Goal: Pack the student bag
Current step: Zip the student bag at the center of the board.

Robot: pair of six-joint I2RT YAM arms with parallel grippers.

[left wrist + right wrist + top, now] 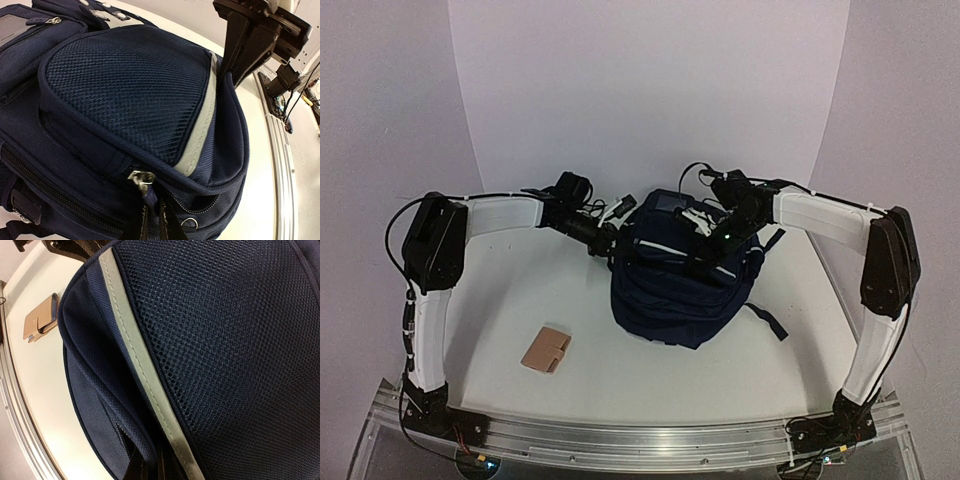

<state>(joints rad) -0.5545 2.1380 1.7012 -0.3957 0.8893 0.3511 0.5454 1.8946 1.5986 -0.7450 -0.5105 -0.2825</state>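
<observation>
The student bag (670, 295) lies in the middle of the table, dark navy with a mesh front pocket and a grey stripe (202, 125). My left gripper (608, 238) is at its upper left side. In the left wrist view that gripper (154, 220) is shut on the navy zipper pull (149, 200), just below the metal slider (141, 179). My right gripper (710, 258) is on top of the bag. In the right wrist view it (150, 462) is shut on the pocket's edge fabric beside the grey stripe (145, 365). It also shows in the left wrist view as the right gripper (235, 65).
A flat tan wallet-like item (546, 350) lies on the white table to the front left of the bag, and shows as the tan item (40, 317) in the right wrist view. An aluminium rail (640, 440) runs along the near edge. Black straps (770, 322) trail at the bag's right.
</observation>
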